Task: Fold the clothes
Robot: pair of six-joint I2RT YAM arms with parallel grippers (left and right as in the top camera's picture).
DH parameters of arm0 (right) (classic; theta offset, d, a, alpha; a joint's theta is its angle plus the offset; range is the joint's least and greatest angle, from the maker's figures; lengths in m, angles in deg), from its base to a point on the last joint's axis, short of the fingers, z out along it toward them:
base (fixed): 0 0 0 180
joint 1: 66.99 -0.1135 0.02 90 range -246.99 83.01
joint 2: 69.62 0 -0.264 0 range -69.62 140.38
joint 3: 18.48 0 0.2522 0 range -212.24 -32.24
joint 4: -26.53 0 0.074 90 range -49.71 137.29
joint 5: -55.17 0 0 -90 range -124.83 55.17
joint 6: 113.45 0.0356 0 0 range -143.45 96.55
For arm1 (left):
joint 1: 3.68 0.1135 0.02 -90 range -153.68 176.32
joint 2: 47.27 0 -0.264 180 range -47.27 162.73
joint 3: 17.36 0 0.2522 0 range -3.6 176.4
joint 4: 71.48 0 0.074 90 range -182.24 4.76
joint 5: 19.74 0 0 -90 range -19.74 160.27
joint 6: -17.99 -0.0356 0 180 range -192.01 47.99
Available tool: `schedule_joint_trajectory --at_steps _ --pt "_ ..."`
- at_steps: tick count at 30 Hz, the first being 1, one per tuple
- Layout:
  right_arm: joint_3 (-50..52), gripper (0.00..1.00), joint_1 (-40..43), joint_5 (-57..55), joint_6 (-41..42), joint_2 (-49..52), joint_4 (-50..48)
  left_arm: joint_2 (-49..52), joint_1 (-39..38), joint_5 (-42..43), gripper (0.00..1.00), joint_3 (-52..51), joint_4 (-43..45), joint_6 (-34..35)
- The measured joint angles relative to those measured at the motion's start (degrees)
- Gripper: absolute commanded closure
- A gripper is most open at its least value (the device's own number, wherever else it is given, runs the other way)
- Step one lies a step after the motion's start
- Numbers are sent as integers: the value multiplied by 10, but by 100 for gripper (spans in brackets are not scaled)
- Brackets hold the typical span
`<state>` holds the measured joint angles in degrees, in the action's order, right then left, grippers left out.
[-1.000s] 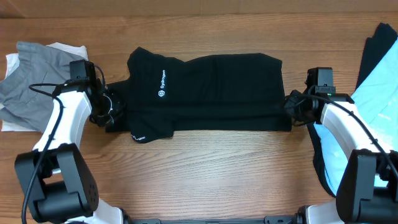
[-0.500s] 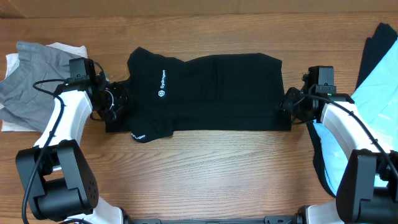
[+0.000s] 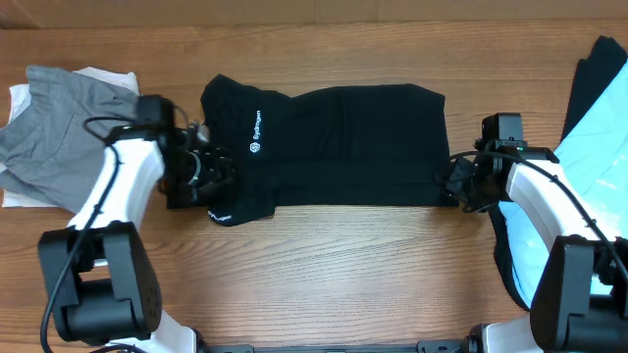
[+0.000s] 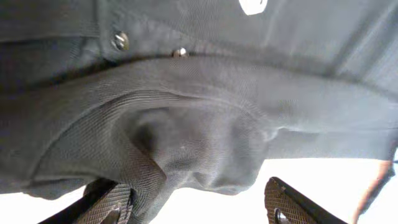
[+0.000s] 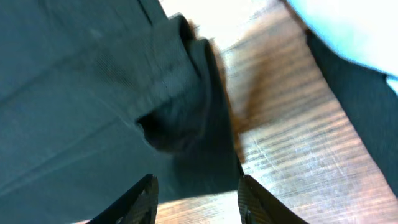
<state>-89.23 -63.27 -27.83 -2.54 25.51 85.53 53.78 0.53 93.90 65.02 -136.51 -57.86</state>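
The black T-shirt lies flat mid-table, folded into a long band, with its white logo text near the left end. My left gripper is over the shirt's left end, open. In the left wrist view a fold of the shirt droops between the spread jaws of the left gripper and rests against one finger. My right gripper is at the shirt's lower right corner, open. In the right wrist view that rumpled corner of the shirt lies just ahead of the right gripper.
A grey garment on a white one is heaped at the far left. A light blue garment and a dark one lie at the right edge, under my right arm. Bare wood runs along the front.
Both grippers have opened and let go of the shirt's ends. The left gripper has moved right, over the shirt's left end; the right one has dropped slightly toward the lower corner.
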Motion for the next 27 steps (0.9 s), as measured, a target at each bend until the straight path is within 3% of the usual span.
schedule_joint_trajectory --at_steps 10,18,27 --pt "14 82 0 -4 -10 1 -28 -71 -74 -105 34 1 0 20" --pt "16 83 0 -4 -13 40 -57 -86 -155 -126 33 7 3 20" --pt "14 83 0 -4 -13 54 -62 -15 -203 -143 33 7 2 20"
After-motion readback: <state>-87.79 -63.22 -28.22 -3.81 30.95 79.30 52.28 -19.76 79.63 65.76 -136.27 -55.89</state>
